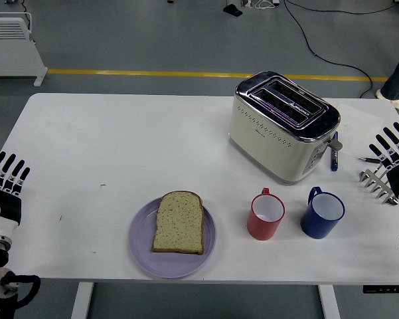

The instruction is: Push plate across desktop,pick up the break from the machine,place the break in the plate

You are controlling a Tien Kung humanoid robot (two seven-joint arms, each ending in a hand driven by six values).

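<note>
Both hands, left (6,176) and right (393,147), sit spread and empty at the table's side edges, since the bread (178,222) already lies flat on the plate (138,247), near the table's front edge.

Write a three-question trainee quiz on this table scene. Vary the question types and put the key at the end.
1. True or false: the slice of bread lies on the purple plate.
2. Which mug stands nearer the plate: A) the red mug, B) the blue mug?
3. Fill in: the toaster slots hold ____ bread.

Key: 1 true; 2 A; 3 no. The left hand and the right hand hold nothing.
</note>
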